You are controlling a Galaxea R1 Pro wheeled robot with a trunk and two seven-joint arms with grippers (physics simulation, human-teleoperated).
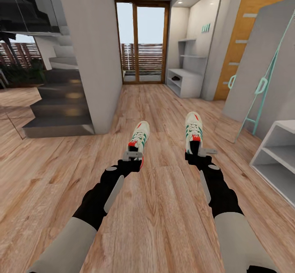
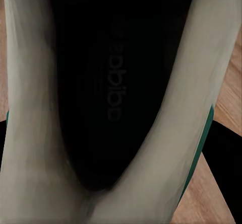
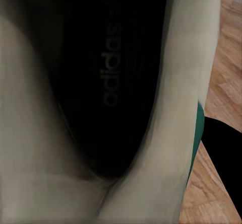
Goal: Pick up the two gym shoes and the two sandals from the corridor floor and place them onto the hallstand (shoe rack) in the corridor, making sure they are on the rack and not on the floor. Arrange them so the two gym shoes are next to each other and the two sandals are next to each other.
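Note:
Each hand holds one gym shoe by its heel, toe pointing away from me. My left gripper point(image 1: 133, 156) is shut on the left gym shoe point(image 1: 139, 136), and my right gripper point(image 1: 200, 150) is shut on the right gym shoe point(image 1: 193, 129). Both wrist views look into a shoe's opening: the left shoe's pale lining point(image 2: 30, 133) and the right shoe's lining point(image 3: 30, 133) ring dark insoles. The hallstand point(image 1: 189, 85) stands far ahead against the right wall. A small dark shape point(image 1: 176, 78) lies in its low bench cubby, too small to tell whether it is a sandal. Corridor floor point(image 1: 164, 207) spreads under both arms.
A slanted teal-framed stand point(image 1: 262, 85) leans at the right wall beside a white shelf unit point(image 1: 278, 158). Dark stairs point(image 1: 61, 109) and a grey pillar point(image 1: 92, 52) stand on the left. Glass doors point(image 1: 141, 43) close the corridor's far end.

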